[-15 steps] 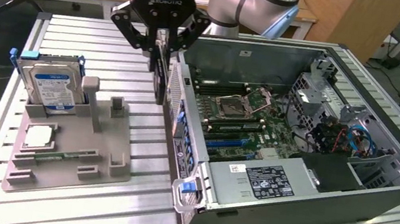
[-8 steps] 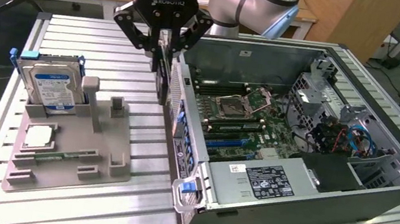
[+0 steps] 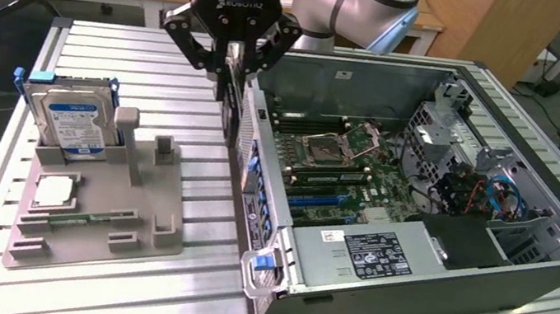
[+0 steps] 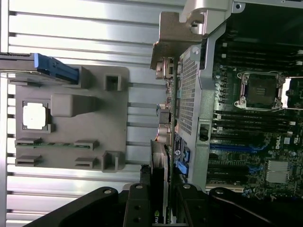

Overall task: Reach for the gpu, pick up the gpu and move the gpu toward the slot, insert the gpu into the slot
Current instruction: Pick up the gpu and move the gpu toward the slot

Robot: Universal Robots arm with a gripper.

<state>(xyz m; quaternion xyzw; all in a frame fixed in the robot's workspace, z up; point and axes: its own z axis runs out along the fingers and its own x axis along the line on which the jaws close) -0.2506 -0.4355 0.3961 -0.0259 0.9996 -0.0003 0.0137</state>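
Note:
The gpu (image 3: 229, 109) hangs edge-on and upright from my gripper (image 3: 231, 75), whose fingers are shut on its upper edge. It sits in the air just outside the rear wall of the open computer case (image 3: 272, 289), between the case and the grey fixture. In the wrist view the gpu (image 4: 159, 165) runs out from between the two black fingers (image 4: 137, 208), with its metal end bracket toward the top of the picture. The blue expansion slots (image 3: 318, 200) lie on the motherboard inside the case, to the exterior view's right of the card; they also show as blue slots (image 4: 236, 147).
A grey fixture (image 3: 154, 221) on the slatted table holds a blue-labelled hard drive (image 3: 69, 121), a processor chip (image 3: 52, 191) and a memory stick (image 3: 82, 219). The case's perforated rear wall (image 4: 188, 94) and handle (image 3: 261, 267) stand close to the card. Cables and a drive cage crowd the case's far side.

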